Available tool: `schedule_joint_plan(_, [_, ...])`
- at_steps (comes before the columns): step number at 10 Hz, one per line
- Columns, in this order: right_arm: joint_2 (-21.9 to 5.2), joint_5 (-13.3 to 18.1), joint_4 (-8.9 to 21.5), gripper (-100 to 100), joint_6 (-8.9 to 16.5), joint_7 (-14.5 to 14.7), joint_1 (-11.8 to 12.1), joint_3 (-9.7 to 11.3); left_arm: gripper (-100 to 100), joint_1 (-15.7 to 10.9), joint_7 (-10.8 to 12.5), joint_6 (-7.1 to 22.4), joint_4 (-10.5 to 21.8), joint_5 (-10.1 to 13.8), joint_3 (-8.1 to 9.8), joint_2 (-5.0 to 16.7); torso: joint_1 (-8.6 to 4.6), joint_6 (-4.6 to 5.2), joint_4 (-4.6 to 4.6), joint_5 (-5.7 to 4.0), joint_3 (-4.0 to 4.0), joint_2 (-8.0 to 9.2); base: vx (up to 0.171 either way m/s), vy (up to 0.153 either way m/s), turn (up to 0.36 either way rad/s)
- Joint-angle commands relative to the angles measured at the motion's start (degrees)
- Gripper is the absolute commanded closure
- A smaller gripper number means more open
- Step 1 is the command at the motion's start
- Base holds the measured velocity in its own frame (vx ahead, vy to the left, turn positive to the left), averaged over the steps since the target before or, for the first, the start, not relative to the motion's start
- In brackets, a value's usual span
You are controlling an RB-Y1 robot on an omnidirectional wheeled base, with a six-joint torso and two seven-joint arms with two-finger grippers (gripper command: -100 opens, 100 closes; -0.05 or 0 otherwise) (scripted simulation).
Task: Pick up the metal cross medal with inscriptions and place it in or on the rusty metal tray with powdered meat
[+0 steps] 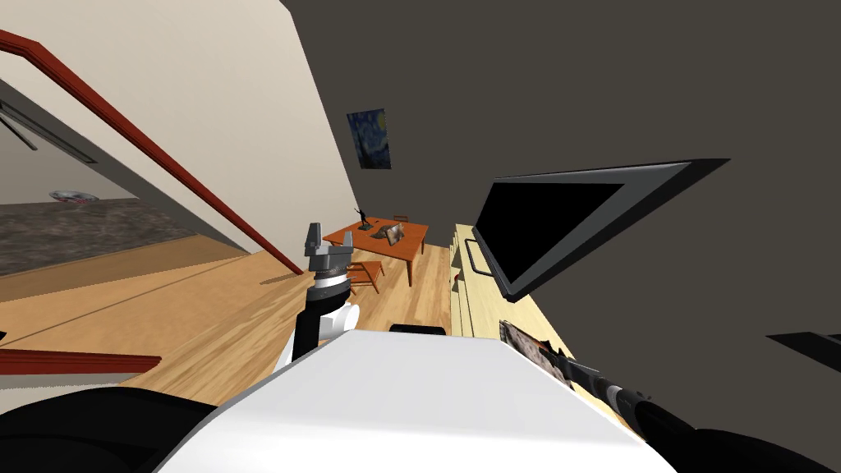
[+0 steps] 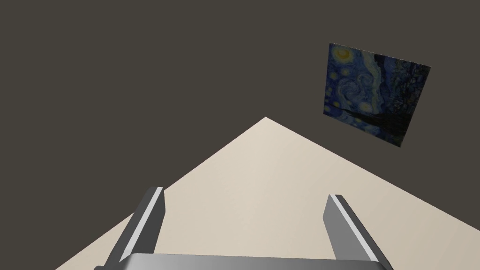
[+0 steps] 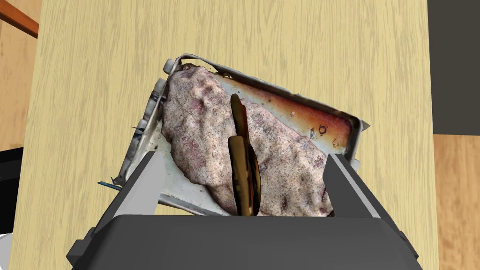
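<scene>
A rusty metal tray point(image 3: 348, 123) holding a slab of powdered meat point(image 3: 201, 122) sits on a pale wooden cabinet top point(image 3: 84, 70). A dark bronze medal point(image 3: 243, 164) stands edge-on upon the meat, in the gap between my right gripper's fingers and apart from both. My right gripper point(image 3: 244, 157) hovers just over the tray, open. In the head view the tray point(image 1: 526, 346) lies at the lower right with my right arm reaching to it. My left gripper point(image 2: 246, 193) is open and empty, raised at the left point(image 1: 316, 240).
A large black screen point(image 1: 558, 222) hangs over the cabinet just beyond the tray. An orange table point(image 1: 386, 234) with small items and a chair point(image 1: 365, 273) stand farther ahead on the wooden floor. A red railing point(image 1: 164, 160) runs along the left.
</scene>
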Motion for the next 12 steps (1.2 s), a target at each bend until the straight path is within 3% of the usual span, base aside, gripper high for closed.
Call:
schedule_joint_plan(1, [0.0,0.0,0.0,-100,0.0,0.0,0.0,0.0,0,0.0,0.0,0.0,0.0,0.0,0.0,0.0,0.0,0.0,0.0,0.0,0.0,0.0,0.0,0.0,0.0])
schedule_joint_plan(2, [0.0,0.0,0.0,0,0.0,0.0,0.0,0.0,0,0.0,0.0,0.0,0.0,0.0,0.0,0.0,0.0,0.0,0.0,0.0,0.0,0.0,0.0,0.0,0.0])
schedule_joint_plan(3, [-2.2,-0.3,-1.1,-100,0.0,-1.5,0.8,-0.8,0,0.0,0.0,0.0,0.0,0.0,0.0,0.0,0.0,0.0,0.0,0.0,0.0,0.0,-0.008,0.014,-0.059])
schedule_joint_plan(10, [-11.2,-1.3,-5.6,-100,-0.2,-7.3,4.2,-3.8,0,0.0,0.0,0.0,0.0,0.0,0.0,0.0,0.13,0.0,0.01,0.04,0.03,0.06,-0.019,0.028,-0.055])
schedule_joint_plan(11, [-10.6,-1.3,-5.5,-100,-0.1,-6.8,4.1,-3.7,0,0.0,0.0,0.0,0.0,0.0,0.0,0.0,0.12,0.01,0.01,0.03,0.03,0.06,-0.007,0.011,-0.011])
schedule_joint_plan(12, [-10.8,-1.3,-5.6,0,0.0,-7.0,4.2,-3.8,0,0.0,0.0,0.0,0.0,0.0,0.0,0.0,0.06,0.0,0.01,0.01,0.02,0.03,0.0,0.0,0.0])
